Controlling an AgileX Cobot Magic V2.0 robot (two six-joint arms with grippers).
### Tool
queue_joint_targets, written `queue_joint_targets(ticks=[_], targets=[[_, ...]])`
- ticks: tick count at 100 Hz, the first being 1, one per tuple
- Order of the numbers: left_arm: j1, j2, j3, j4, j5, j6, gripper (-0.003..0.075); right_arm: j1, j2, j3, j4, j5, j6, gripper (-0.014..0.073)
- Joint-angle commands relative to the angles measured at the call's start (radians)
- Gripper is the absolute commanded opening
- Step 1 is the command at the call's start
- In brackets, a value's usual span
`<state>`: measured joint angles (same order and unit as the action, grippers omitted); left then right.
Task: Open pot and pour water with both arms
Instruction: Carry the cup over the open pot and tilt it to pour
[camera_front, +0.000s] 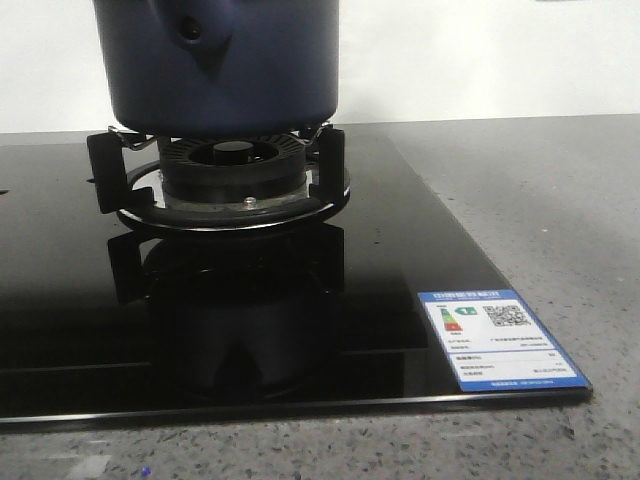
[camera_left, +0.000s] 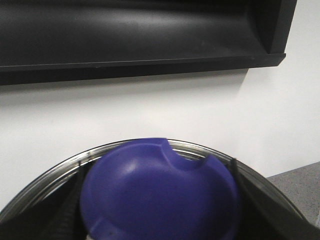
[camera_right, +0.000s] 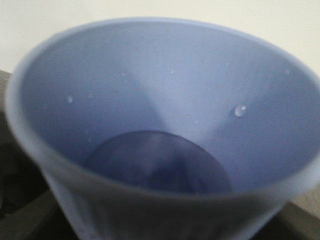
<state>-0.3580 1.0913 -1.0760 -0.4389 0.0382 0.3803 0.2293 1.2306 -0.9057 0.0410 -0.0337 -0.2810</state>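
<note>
A label (camera_front: 500, 340) sits at lower right on the black stove (camera_front: 400, 260) on the grey desk (camera_front: 560, 200). Behind it, upper centre, the pot (camera_front: 215, 65) rests on the burner (camera_front: 235, 175). The left claw is closed on the blue lid knob; a pale cup (camera_right: 150, 125) fills the right wrist view.
</note>
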Motion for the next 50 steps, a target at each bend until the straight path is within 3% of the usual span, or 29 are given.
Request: queue_joint_targets(ticks=[1, 50], targets=[[0.003, -0.024, -0.041, 0.001, -0.091, -0.001, 0.0398, 0.040, -0.035, -0.103, -0.041, -0.029, -0.003, 0.0339], [0.003, -0.024, -0.041, 0.001, -0.082, -0.001, 0.0398, 0.246, 0.158, -0.424, -0.402, 0.315, -0.005, 0.0339]])
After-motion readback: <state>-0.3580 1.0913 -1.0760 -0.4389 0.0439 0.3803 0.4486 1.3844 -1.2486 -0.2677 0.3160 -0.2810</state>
